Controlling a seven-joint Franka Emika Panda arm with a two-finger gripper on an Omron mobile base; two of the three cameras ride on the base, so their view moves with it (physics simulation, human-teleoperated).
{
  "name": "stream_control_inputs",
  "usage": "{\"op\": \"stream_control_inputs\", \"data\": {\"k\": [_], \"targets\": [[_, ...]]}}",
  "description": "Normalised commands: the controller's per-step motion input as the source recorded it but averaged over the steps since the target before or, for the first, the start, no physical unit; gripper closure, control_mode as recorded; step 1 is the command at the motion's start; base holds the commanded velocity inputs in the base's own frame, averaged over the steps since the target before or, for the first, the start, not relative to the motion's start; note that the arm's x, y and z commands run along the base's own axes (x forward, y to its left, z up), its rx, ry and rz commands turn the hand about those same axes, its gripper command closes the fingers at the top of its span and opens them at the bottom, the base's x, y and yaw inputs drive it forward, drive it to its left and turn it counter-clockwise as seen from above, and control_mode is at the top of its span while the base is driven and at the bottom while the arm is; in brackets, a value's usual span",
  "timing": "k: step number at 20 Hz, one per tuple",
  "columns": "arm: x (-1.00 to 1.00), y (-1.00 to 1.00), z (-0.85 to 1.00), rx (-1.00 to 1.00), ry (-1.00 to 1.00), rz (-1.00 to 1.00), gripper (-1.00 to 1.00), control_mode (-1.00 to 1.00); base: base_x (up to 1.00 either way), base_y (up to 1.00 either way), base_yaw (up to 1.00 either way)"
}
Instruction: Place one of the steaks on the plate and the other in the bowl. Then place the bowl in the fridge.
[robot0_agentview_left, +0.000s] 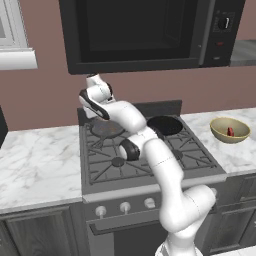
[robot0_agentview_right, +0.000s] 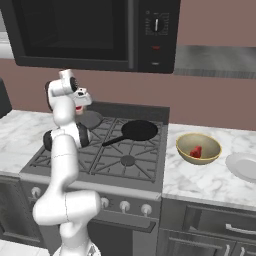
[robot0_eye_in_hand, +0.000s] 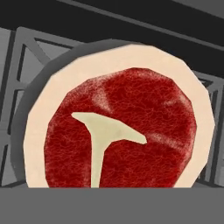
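Soft, even light is falling over everything, casting barely any shadows; edges are looking jagged and low-resolution, and the steak (robot0_eye_in_hand: 120, 131) is showing coarse, blocky texture at the hand view's centre
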Motion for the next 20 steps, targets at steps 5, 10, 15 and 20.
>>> {"op": "stream_control_inputs", "data": {"k": [5,10,15,20], "targets": [[-0.5,-0.07,-0.09,0.04,-0.14,0.0,1.0,-1.0,0.0,0.0,0.0],[-1.0,-0.23,-0.33,0.0,-0.27,0.0,1.0,-1.0,0.0,0.0,0.0],[-1.0,-0.05,-0.44,-0.03,-0.3,0.03,1.0,-1.0,0.0,0.0,0.0],[-0.98,-0.09,-0.16,-0.14,-0.24,0.07,1.0,-1.0,0.0,0.0,0.0]]}}
